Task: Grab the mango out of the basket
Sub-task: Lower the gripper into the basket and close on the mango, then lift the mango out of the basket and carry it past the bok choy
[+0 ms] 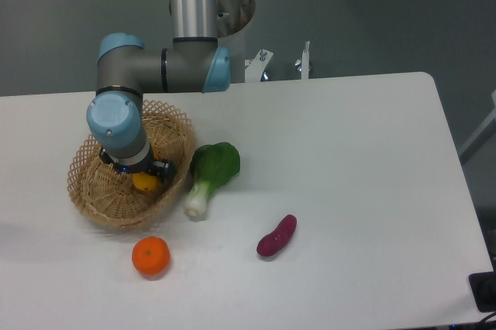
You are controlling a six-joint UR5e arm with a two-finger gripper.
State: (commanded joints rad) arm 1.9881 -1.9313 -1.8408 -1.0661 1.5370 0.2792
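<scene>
— Where is the mango sitting?
— I'm seeing the mango (145,183) lying inside the wicker basket (93,206), half hidden under my gripper (139,177).
— Are the jaws gripping it?
— I cannot tell; the wrist is blocking them. A tangerine (150,256) is resting near the basket.

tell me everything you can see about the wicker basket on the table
The basket is an oval, shallow, light tan woven wicker piece with an open lattice rim. It sits upright on the white table near its left side. The gripper reaches down inside it, right over the yellow mango lying in it. The bok choy lies against its right edge; the tangerine sits just in front, apart from it.
</scene>
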